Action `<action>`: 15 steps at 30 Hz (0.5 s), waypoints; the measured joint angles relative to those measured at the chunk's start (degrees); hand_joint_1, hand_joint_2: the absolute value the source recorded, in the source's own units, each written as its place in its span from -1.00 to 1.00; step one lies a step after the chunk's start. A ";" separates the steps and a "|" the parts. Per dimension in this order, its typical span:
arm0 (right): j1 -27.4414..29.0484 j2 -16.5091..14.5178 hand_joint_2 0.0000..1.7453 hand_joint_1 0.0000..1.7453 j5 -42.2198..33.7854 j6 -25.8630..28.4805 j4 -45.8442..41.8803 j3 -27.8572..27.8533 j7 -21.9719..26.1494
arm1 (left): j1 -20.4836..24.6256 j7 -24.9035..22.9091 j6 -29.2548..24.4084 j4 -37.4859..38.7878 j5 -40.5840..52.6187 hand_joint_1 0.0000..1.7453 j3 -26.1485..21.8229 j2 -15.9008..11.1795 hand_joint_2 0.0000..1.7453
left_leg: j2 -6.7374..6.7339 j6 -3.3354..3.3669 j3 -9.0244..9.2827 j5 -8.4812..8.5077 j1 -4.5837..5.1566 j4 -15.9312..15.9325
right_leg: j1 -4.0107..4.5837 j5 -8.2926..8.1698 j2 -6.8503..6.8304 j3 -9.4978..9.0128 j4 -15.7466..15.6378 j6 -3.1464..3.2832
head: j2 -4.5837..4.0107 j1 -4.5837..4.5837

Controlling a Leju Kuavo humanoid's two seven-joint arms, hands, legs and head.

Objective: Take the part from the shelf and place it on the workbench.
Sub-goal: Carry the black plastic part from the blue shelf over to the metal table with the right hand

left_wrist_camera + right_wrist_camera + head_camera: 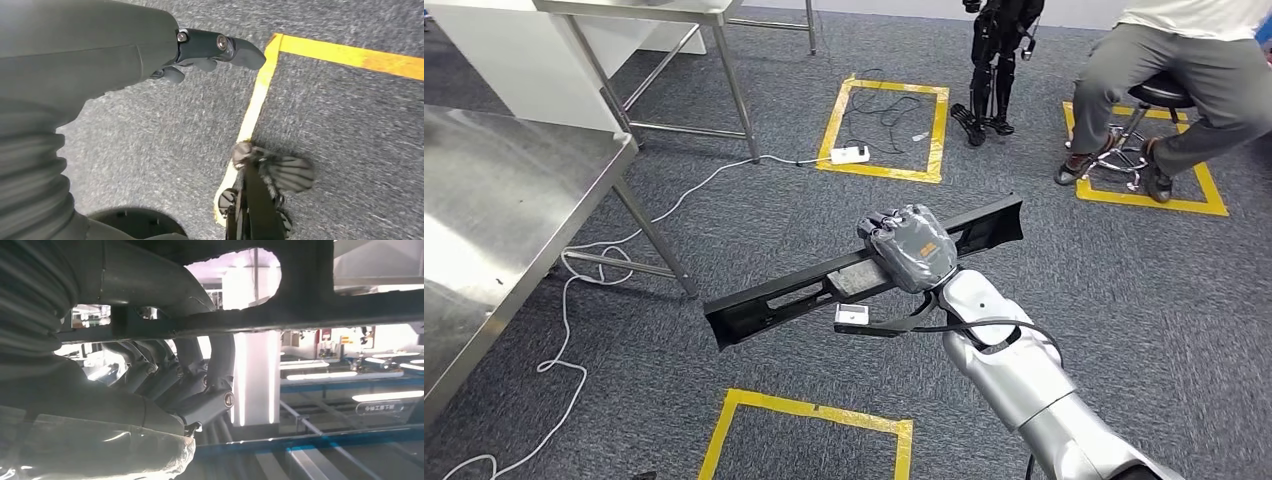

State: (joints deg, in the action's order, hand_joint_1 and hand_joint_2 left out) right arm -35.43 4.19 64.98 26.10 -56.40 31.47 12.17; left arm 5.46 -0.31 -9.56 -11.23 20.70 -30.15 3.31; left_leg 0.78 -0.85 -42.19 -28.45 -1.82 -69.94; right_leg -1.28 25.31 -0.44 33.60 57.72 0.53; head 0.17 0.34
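My right hand grips a long black part near its middle and holds it level above the carpet. The part runs from lower left to upper right across the head view. In the right wrist view the dark fingers curl around the part's black frame. The steel workbench stands at the left, its top bare. My left hand hangs over the carpet, fingers loosely extended, holding nothing.
A second steel table stands at the back left. White cables and a power strip lie on the carpet. Yellow tape squares mark the floor. A person sits on a stool at the far right, beside a small black robot.
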 joint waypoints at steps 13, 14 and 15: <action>-1.82 0.64 1.00 1.00 -3.52 -0.32 0.58 -0.19 1.09 | -0.78 -0.75 -0.67 0.06 -0.01 -1.00 -0.89 -0.65 1.00 | -1.58 3.37 6.79 5.63 1.64 12.12 | 1.62 2.48 -1.99 1.18 3.26 -0.49 | 0.00 -0.02; -1.98 0.92 1.00 1.00 -3.80 -0.30 0.63 -0.35 1.16 | -0.77 -0.73 -0.63 0.07 0.12 -1.00 -0.89 -0.54 1.00 | -1.11 3.50 6.88 5.80 1.49 12.30 | 1.40 3.82 -0.97 2.91 6.57 -0.40 | 0.00 -0.09; -2.09 1.18 1.00 1.00 -4.06 -0.29 0.72 -0.48 1.18 | -0.75 -0.66 -0.60 0.07 0.27 -1.00 -0.89 -0.49 1.00 | -0.58 3.60 6.83 5.85 1.46 12.34 | 1.24 5.26 -0.31 4.88 10.57 -0.33 | 0.00 -0.12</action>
State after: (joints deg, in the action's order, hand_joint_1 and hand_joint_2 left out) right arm -37.52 5.37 60.92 25.81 -55.68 30.99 13.35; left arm 4.72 -0.97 -10.15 -11.17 20.98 -31.04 2.82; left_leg 0.20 2.75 -35.35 -22.59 -0.36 -57.60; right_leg -0.04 30.57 -0.75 38.48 68.28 0.20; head 0.17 0.22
